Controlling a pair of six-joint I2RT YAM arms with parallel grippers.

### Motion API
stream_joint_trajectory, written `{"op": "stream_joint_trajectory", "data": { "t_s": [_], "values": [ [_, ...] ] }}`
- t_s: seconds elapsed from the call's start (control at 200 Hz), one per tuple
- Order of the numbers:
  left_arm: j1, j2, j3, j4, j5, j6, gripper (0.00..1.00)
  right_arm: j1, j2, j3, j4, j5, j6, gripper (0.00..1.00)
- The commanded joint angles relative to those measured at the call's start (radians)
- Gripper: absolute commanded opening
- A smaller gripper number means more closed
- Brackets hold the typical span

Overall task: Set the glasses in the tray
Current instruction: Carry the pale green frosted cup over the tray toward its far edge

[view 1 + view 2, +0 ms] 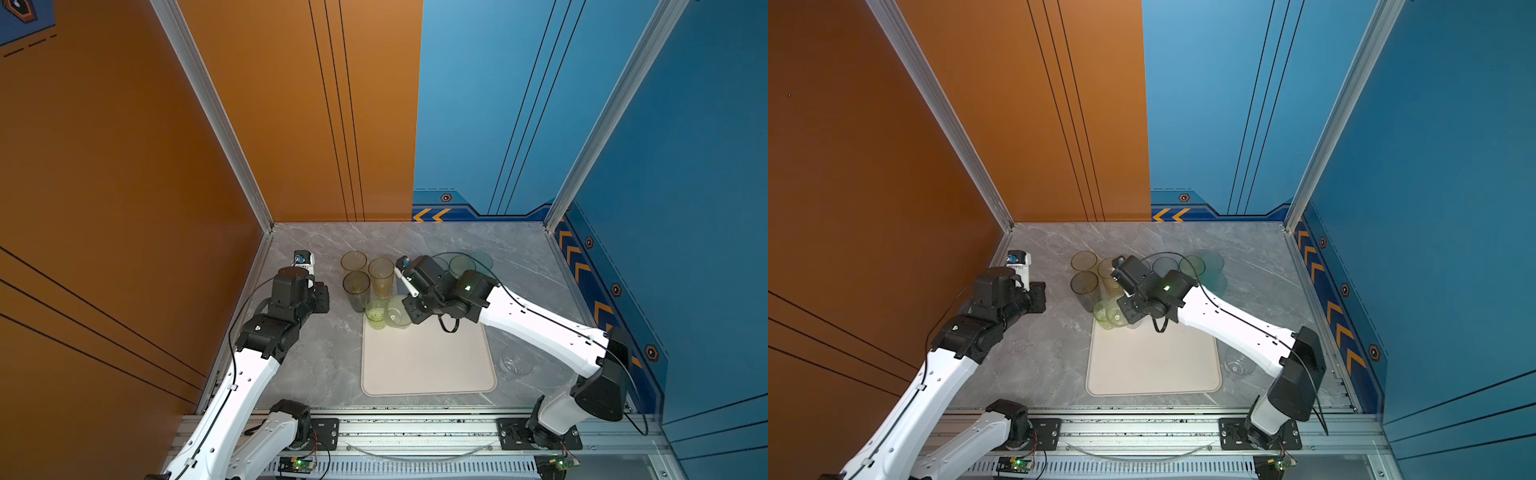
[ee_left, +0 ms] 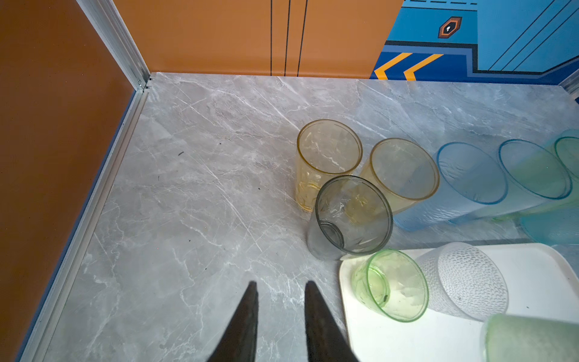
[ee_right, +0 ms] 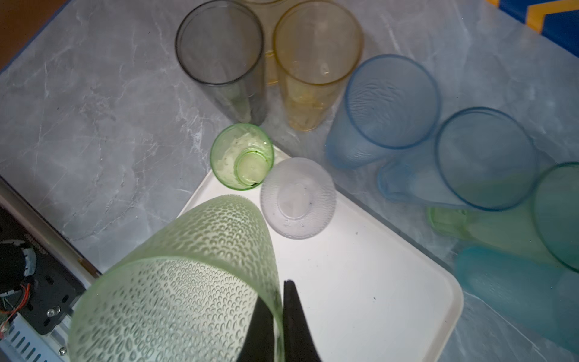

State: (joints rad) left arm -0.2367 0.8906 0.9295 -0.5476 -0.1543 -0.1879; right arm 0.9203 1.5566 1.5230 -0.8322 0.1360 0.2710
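The cream tray (image 1: 428, 370) lies on the table in front. My right gripper (image 3: 279, 291) is shut on the rim of a dimpled green glass (image 3: 188, 282), one finger inside and one outside, holding it over the tray's far left corner. There a small green glass (image 3: 241, 156) and a clear dimpled glass (image 3: 297, 197) stand on the tray. Behind them on the table stand a grey glass (image 2: 351, 216) and two yellow glasses (image 2: 329, 150). My left gripper (image 2: 281, 285) hangs open over bare table left of the tray, holding nothing.
Blue glasses (image 3: 391, 100) and a teal glass (image 3: 560, 216) crowd the table behind the tray, under my right arm. A clear glass (image 1: 516, 363) stands on the table right of the tray. Walls close in on the left, back and right.
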Motion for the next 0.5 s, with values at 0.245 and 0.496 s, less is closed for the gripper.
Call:
{"op": "stream_joint_trajectory", "data": {
  "t_s": [0.245,0.496],
  "values": [
    [-0.003,0.037,0.027,-0.015,0.045,0.021,0.27,-0.182,-0.167,-0.139,-0.027,0.080,0.053,0.00],
    [-0.008,0.044,0.029,-0.023,0.039,0.025,0.27,-0.212,-0.072,-0.128,-0.059,0.086,0.046,0.00]
  ]
}}
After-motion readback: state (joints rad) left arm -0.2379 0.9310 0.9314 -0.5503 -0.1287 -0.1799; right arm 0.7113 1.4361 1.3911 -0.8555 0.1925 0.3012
